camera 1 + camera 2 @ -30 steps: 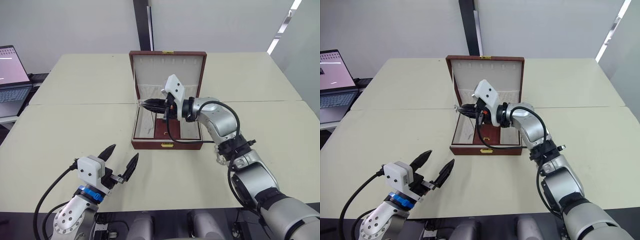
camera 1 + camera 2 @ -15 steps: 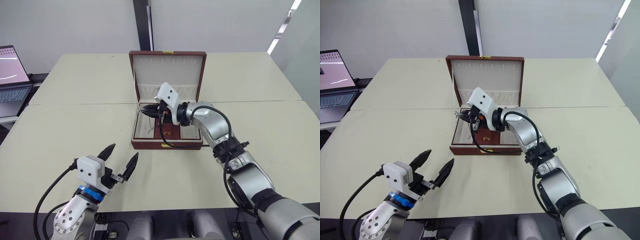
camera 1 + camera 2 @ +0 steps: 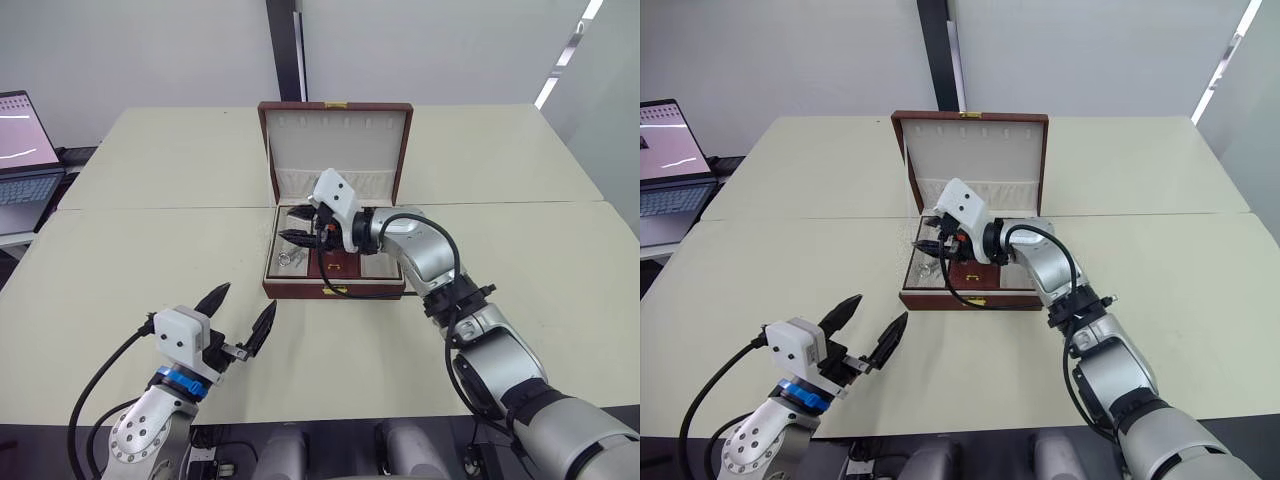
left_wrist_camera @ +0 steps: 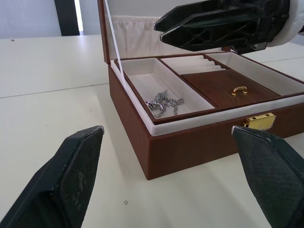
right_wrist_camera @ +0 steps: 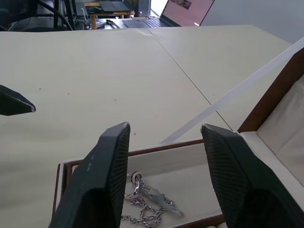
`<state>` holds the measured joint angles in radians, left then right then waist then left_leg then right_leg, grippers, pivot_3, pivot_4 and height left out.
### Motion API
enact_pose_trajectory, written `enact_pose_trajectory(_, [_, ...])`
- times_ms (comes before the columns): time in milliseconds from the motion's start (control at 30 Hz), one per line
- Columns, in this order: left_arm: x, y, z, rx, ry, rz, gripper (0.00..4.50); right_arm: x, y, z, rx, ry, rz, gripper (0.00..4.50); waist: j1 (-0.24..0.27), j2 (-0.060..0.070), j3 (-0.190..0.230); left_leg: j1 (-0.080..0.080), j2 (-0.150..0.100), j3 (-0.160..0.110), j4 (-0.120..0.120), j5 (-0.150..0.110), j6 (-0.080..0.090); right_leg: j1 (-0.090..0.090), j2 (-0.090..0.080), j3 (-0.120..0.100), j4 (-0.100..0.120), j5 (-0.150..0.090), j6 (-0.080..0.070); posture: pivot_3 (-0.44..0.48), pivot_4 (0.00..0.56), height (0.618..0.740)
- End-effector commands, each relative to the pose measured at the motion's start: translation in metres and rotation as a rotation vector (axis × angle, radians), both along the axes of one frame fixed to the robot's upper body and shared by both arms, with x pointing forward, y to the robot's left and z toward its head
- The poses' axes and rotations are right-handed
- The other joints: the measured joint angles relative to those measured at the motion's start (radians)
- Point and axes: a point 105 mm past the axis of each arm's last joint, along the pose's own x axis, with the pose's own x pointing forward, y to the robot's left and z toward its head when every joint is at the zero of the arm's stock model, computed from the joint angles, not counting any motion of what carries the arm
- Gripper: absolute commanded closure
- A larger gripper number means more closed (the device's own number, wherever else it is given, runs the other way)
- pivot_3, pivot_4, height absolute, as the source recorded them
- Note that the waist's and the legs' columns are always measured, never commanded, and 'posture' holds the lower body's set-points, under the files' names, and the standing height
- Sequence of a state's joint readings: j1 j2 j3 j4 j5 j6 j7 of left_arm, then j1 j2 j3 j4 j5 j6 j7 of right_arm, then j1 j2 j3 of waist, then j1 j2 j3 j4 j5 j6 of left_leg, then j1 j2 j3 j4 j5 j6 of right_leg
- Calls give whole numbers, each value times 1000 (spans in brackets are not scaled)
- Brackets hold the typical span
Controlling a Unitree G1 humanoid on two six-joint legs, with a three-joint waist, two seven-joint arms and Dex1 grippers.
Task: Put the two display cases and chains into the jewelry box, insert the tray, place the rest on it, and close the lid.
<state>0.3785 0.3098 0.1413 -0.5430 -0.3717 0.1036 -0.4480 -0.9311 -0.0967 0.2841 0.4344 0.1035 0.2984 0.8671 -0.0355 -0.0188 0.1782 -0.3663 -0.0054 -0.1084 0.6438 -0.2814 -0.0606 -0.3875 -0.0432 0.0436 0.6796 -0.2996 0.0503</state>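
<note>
Silvery chains (image 4: pixel 164 103) lie in the tray's (image 4: pixel 223 88) left compartment, inside the box (image 3: pixel 335 262). Right gripper (image 3: pixel 298 225) hovers above them, fingers spread and empty. Left gripper (image 3: pixel 240 318), at the box's 7 o'clock, gapes wide, grasping nothing.

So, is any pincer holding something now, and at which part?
Nothing is held. The right pincer is open above the tray, where a chain lies loose. The left pincer is open over the table.

The right pincer (image 3: pixel 296 224) covers part of the tray (image 4: pixel 223 88) beneath it. The chains (image 5: pixel 147 205) just below it run past the picture's edge, their links too tangled to count.
</note>
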Motion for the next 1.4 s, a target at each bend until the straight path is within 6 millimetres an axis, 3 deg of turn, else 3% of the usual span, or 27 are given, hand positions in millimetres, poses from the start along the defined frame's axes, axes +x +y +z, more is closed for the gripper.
enact_pose_trajectory(33, [1,-1,7,0,-18,-23,0,-2,-5,22,68,-43,16,744,0,0,0,0,0,0,0,0,0,0,0,0,0,0,0,0,150,740])
enact_pose_trajectory(100, [3,1,9,1,-17,-28,0,-1,-13,26,81,-45,10,49,0,0,0,0,0,0,0,0,0,0,0,0,0,0,0,0,150,740])
enact_pose_trajectory(133, [4,2,10,6,-15,-35,0,0,-23,27,90,-46,2,16,0,0,0,0,0,0,0,0,0,0,0,0,0,0,0,0,150,740])
enact_pose_trajectory(333, [11,15,18,63,27,-120,0,-5,-91,32,139,-31,-47,16,5,0,1,-2,-1,-1,0,0,0,0,-1,-1,-1,0,0,0,150,740])
enact_pose_trajectory(467, [19,35,24,118,63,-157,0,-17,-134,33,148,-12,-87,16,1,1,2,-2,0,-1,0,0,0,0,0,-1,-1,0,0,0,150,740])
enact_pose_trajectory(933, [43,122,58,307,128,-110,0,-54,-272,-14,15,105,-442,16,3,2,4,-1,0,0,-1,0,0,0,0,-1,-1,0,0,0,150,740])
enact_pose_trajectory(1200, [39,158,55,324,168,-26,0,-72,-322,-46,-42,150,-607,16,-1,1,5,-1,1,1,0,0,0,0,1,0,-1,0,0,0,150,740])
enact_pose_trajectory(1400, [39,170,51,317,170,17,0,-68,-337,-53,-34,142,-666,16,0,1,5,-1,0,1,0,0,0,0,0,0,-1,0,0,0,150,740])
